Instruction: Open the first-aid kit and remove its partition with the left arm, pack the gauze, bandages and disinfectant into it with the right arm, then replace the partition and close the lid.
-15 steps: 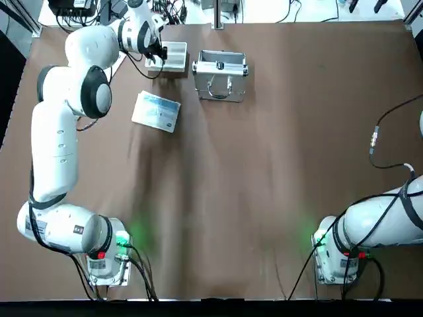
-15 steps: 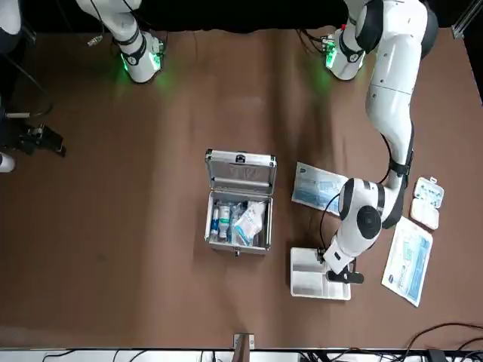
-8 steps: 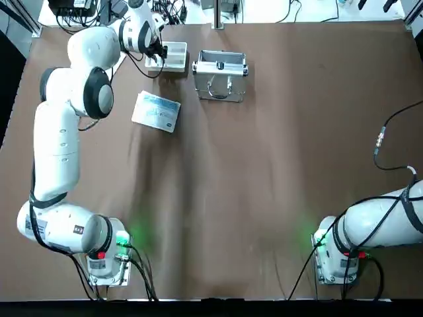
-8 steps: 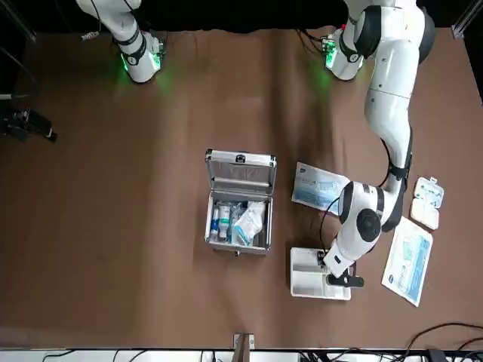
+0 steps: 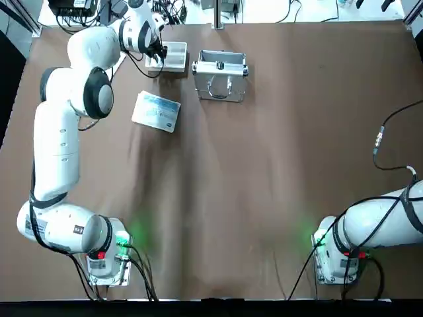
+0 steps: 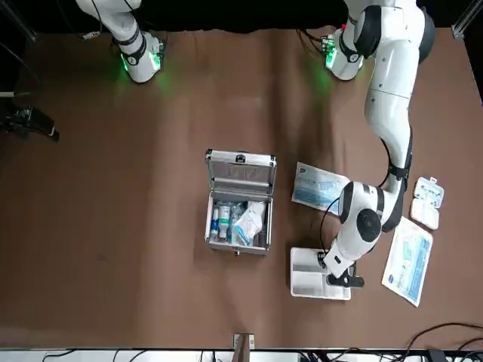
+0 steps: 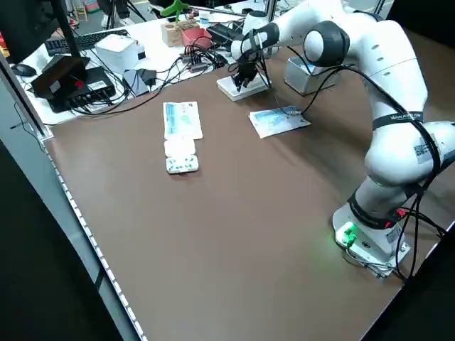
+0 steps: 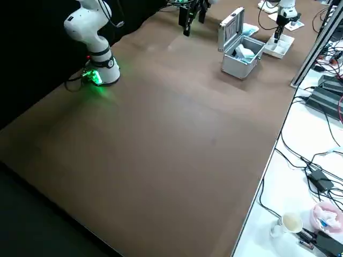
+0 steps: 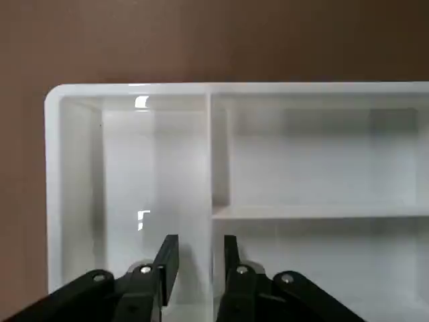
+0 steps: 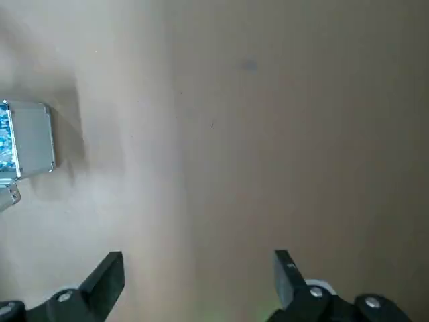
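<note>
Front view: the case [image 6: 238, 205] stands open in mid-table, lid up, its well already holding small bottles and packets. The partition [image 6: 311, 274] lies flat on the table just beside it, on the robot's left. The left gripper [image 6: 339, 277] is down on the tray's end; the wrist view shows its fingers [image 9: 165, 258] drawn close either side of an inner divider wall, with a gap, not pinching it. Over the last second the left arm's [image 6: 389, 90] wrist has crept only slightly and the tray has not shifted. The right gripper [image 6: 30, 121] has swung out to the table's edge, fingers spread wide with nothing between them.

Judgement: packing looks done; the tray is about to be lifted back into the case, then the lid shut.

Surroundings: brown table [image 6: 113, 249]; a flat printed pack [image 6: 320, 187] near the left arm's forearm, a long pale pack [image 6: 408, 259] and a small white blister pack [image 6: 427, 200] farther out. Beyond the table's far edge, cables, boxes and a paper cup [image 8: 284, 221].
</note>
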`<state>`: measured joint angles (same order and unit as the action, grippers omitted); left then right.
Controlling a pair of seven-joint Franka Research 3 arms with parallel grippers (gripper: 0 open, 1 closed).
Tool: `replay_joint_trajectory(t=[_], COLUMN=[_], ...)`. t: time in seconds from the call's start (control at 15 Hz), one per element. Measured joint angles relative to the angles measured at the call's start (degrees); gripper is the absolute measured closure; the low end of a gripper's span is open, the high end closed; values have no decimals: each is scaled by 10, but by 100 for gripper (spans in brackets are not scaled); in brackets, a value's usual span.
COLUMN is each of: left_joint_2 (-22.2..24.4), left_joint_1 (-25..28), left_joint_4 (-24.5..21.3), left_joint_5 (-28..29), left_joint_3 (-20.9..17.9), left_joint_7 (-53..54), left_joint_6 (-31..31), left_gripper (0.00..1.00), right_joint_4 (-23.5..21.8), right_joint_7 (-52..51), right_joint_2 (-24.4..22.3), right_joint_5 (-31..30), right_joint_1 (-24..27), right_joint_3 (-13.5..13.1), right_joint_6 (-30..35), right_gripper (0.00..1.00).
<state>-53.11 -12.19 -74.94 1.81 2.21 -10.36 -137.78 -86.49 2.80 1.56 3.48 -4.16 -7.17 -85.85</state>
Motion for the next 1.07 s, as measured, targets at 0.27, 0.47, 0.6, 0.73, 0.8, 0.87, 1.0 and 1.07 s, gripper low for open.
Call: replay_joint_trajectory(t=[0.27, 0.47, 0.6, 0.73, 0.8, 0.87, 1.0, 1.07], left_joint_2=[0, 0, 0, 0, 0, 0, 0, 0], left_joint_1=[0, 0, 0, 0, 0, 0, 0, 0], left_joint_4=[0, 0, 0, 0, 0, 1, 2, 2], left_joint_5=[0, 0, 0, 0, 0, 0, 0, 0], left_joint_3=[0, 0, 0, 0, 0, 0, 0, 0], left_joint_7=[0, 0, 0, -1, -1, -2, -2, -2], left_joint_6=[0, 0, 0, 0, 0, 0, 0, 0], left_gripper=[68, 72, 75, 89, 94, 96, 96, 97], right_joint_4=[0, 0, 0, 0, 0, 1, 3, 5], right_joint_7=[0, 0, 0, 0, 0, 0, -2, -8], right_joint_2=[0, 0, 0, 0, 0, 0, 0, 0], right_joint_5=[0, 0, 0, 0, 0, 0, 0, 0], right_joint_1=[0, 0, 0, 0, 0, 0, 0, 0], right_joint_3=[0, -1, -2, -2, -2, -2, -2, -2], right_joint_6=[0, 0, 0, 0, -1, -1, -6, -9], right_gripper=[1, 1, 1, 1, 1, 1, 1, 1])
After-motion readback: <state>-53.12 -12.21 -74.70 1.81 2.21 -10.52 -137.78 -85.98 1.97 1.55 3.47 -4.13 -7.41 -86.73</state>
